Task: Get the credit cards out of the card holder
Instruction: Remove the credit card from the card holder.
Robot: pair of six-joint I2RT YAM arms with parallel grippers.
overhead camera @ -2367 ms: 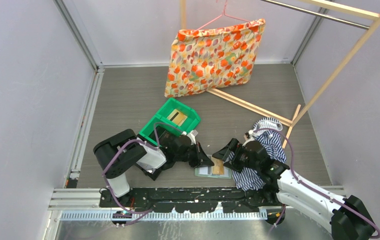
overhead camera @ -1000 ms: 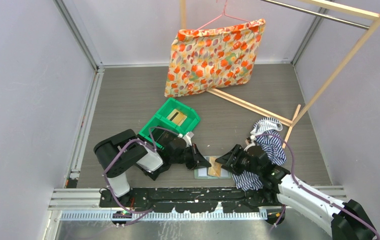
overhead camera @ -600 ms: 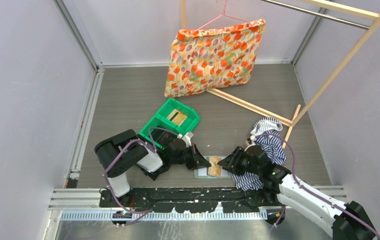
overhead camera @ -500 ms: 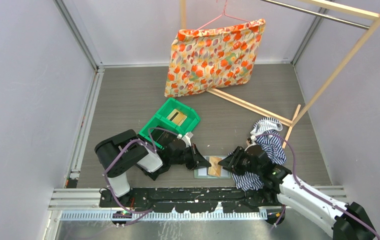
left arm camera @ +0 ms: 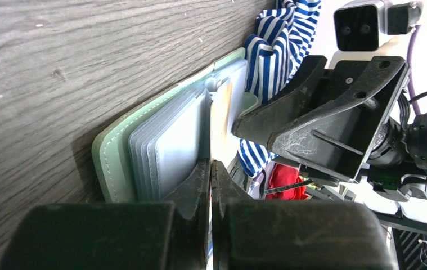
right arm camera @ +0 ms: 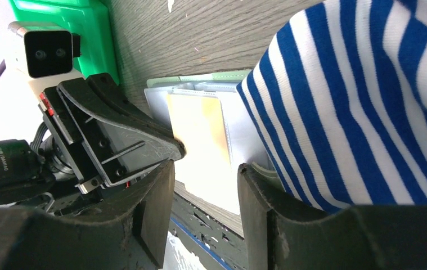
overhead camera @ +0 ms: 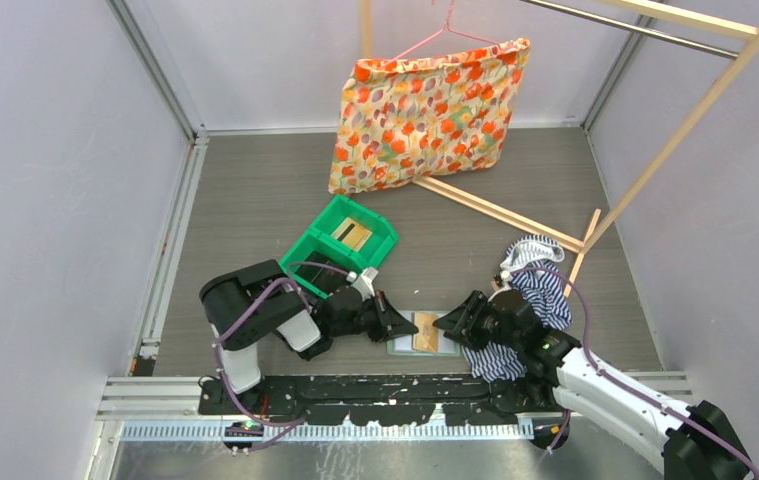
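Observation:
The sage-green card holder (overhead camera: 404, 340) lies open on the table between both grippers, its clear sleeves fanned out (left arm camera: 169, 146) (right arm camera: 160, 95). A tan credit card (overhead camera: 425, 338) (left arm camera: 220, 112) (right arm camera: 197, 126) lies on the sleeves. My left gripper (overhead camera: 396, 325) (left arm camera: 211, 167) is shut, its tips pinching that card's left edge. The right gripper (overhead camera: 452, 324) (right arm camera: 205, 166) is open and hovers at the holder's right side, its fingers (right arm camera: 156, 205) astride the card without touching it. Another tan card is in the green bin.
A blue-and-white striped cloth (overhead camera: 533, 285) (right arm camera: 357, 112) lies under and beside the right gripper. A bright green bin (overhead camera: 343, 245) stands just behind the left arm. A floral bag (overhead camera: 425, 110) hangs from a wooden rack (overhead camera: 500, 212) at the back.
The left arm's elbow has swung slightly right and its gripper has barely moved. The right gripper stays in place, its jaws now much closer together.

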